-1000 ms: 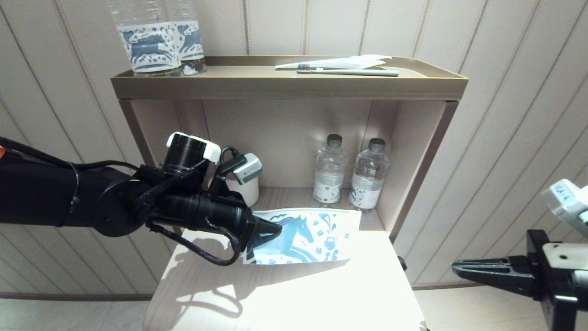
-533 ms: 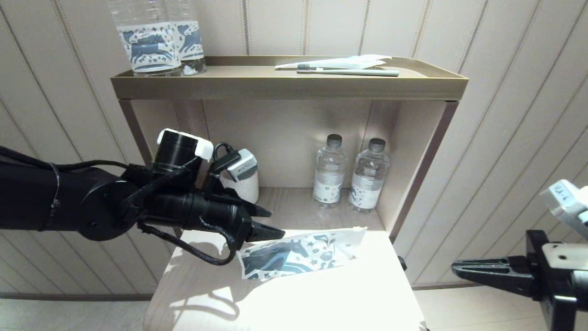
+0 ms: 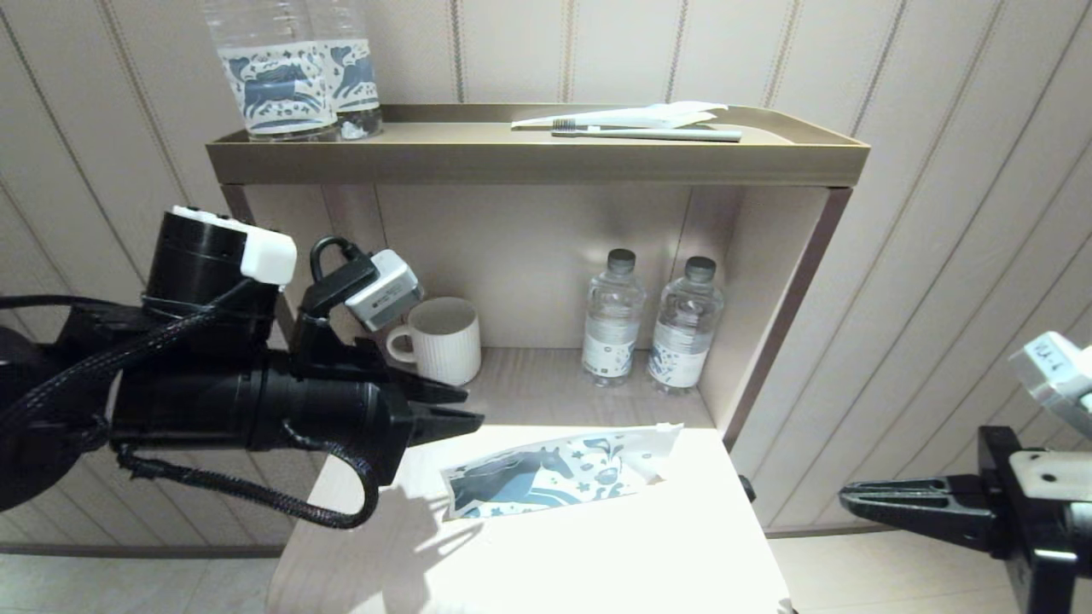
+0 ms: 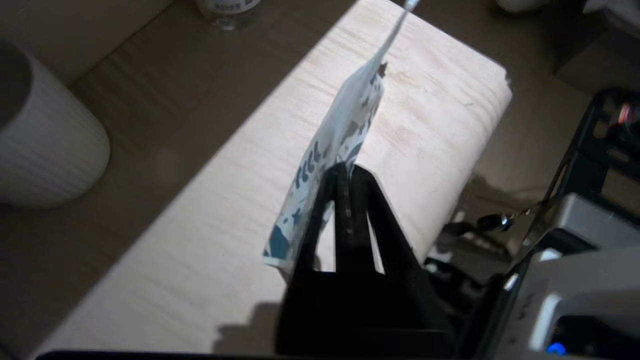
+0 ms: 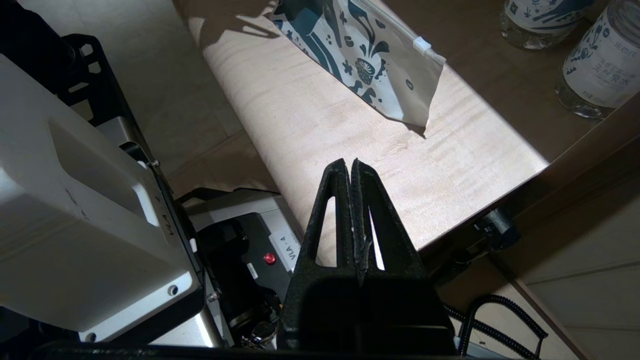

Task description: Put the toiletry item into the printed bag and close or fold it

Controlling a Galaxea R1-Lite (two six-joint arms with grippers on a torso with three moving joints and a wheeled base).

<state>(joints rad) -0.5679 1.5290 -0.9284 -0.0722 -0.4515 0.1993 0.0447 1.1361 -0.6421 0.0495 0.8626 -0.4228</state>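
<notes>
L gripper [image 3: 473,409] jaws closing, empty, above printed bag [image 3: 554,477]; R gripper [image 3: 845,495] closed, parked. I'd open L, pinch zip edge squarely.

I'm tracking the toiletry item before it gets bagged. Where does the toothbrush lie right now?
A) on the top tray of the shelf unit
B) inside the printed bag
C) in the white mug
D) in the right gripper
A: the toothbrush lies flat on the top tray, beside a white wrapper, well above the printed bag.
</notes>
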